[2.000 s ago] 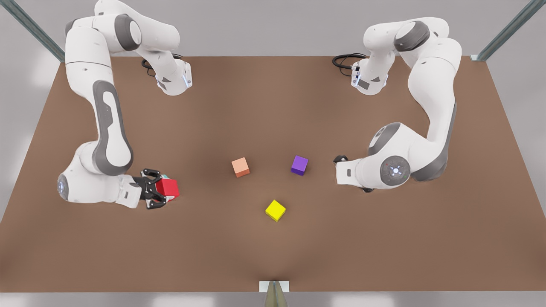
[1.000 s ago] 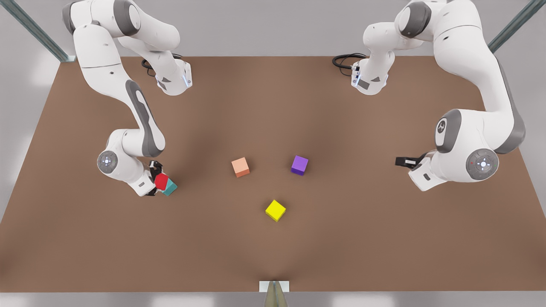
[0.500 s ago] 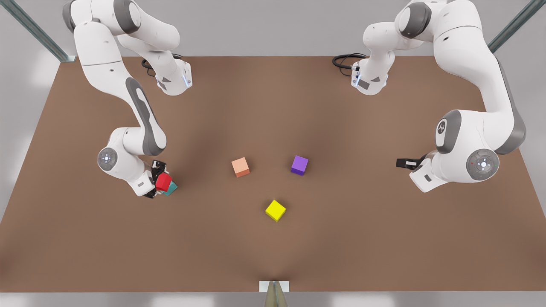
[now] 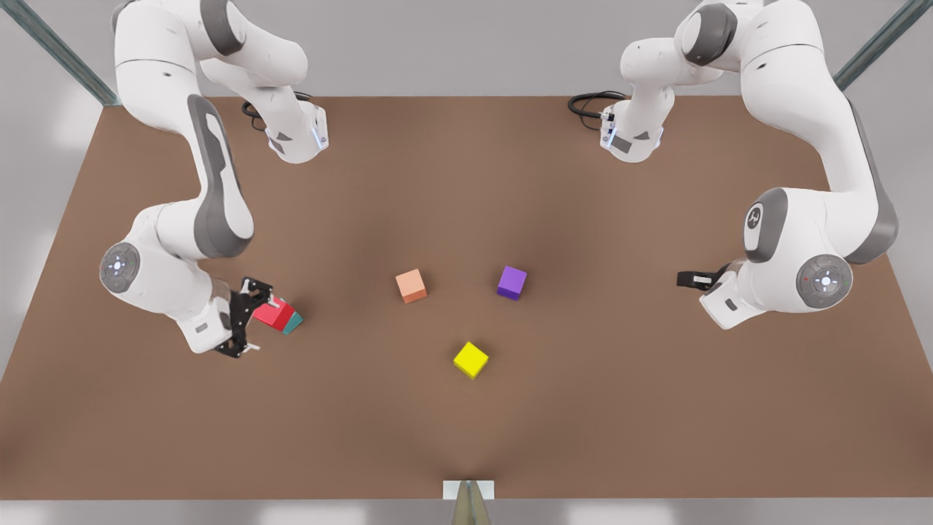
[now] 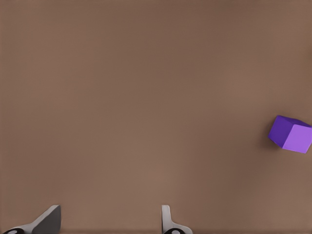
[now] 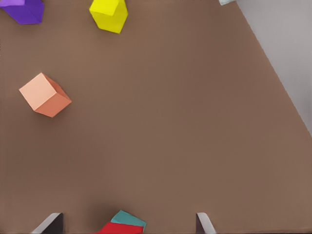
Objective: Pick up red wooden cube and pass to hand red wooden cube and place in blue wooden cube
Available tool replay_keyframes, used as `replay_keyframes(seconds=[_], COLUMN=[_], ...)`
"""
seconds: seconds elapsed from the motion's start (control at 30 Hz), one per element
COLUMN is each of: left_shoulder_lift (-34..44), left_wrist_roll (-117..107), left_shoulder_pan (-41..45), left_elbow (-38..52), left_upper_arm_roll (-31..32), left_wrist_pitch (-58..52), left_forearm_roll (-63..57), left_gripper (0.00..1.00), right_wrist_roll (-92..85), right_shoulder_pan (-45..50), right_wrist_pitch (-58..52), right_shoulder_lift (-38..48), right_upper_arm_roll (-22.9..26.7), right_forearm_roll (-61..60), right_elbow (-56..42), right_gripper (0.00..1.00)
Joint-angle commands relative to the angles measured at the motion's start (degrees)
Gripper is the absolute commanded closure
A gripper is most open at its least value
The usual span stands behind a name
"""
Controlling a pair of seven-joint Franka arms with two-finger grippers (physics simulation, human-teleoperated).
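Observation:
The red wooden cube [image 4: 270, 313] lies on top of the blue wooden cube [image 4: 294, 323], a teal block, at the front view's left; the red one sits slightly off-centre. In the right wrist view the red cube [image 6: 118, 228] covers most of the teal one [image 6: 128, 218]. The hand, my right gripper [image 4: 250, 321] with skeletal black fingers, stands open just beside the stack and grips nothing, its fingertips [image 6: 52, 222] spread to either side. My left gripper [image 4: 689, 278] waits open at the front view's right, its fingertips [image 5: 167, 218] wide apart over bare table.
A salmon-orange cube [image 4: 411, 285], a purple cube [image 4: 512, 282] and a yellow cube [image 4: 471, 359] sit near the middle of the brown table [image 4: 466, 437]. Both arm bases stand at the far edge.
My right gripper has opened and drawn back from the red cube, which now rests on the teal cube. The left arm has held still for the last second.

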State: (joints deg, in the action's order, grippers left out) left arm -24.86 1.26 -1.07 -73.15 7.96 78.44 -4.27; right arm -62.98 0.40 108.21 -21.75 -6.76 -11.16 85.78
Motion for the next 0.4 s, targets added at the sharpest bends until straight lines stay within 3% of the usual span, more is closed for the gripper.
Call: replay_keyframes(seconds=[0.0, 0.03, 0.13, 0.17, 0.27, 0.37], left_shoulder_lift=[0.1, 0.1, 0.1, 0.1, 0.1, 0.1], left_wrist_roll=[-0.3, -0.3, -0.3, -0.3, -0.3, -0.3], left_shoulder_pan=[-0.1, 0.0, 0.0, 0.0, 0.0, 0.0], left_elbow=[0.0, 0.0, 0.0, 0.0, 0.0, 0.0], left_upper_arm_roll=[0.0, 0.0, 0.0, 0.0, 0.0, 0.0], left_wrist_pitch=[0.0, 0.0, 0.0, 0.0, 0.0, 0.0], left_forearm_roll=[0.0, 0.0, 0.0, 0.0, 0.0, 0.0], left_gripper=[0.00, 0.00, 0.00, 0.00, 0.00, 0.00], right_wrist_roll=[79.5, 79.9, 79.8, 80.1, 80.3, 80.3], right_shoulder_pan=[0.4, 1.4, 1.7, 1.4, 1.3, 0.9], right_wrist_pitch=[-24.0, -28.4, -32.0, -31.2, -25.2, -24.9], right_shoulder_lift=[-0.8, -2.7, 2.9, 9.6, 16.2, 16.9], right_upper_arm_roll=[0.3, -0.3, -0.2, -0.2, 0.0, 0.3], right_forearm_roll=[6.1, 16.3, 16.2, 15.5, 12.5, 11.2], right_elbow=[-6.1, -11.5, -12.4, -6.9, 2.5, 3.2], right_gripper=[0.00, 0.00, 0.00, 0.00, 0.00, 0.00])
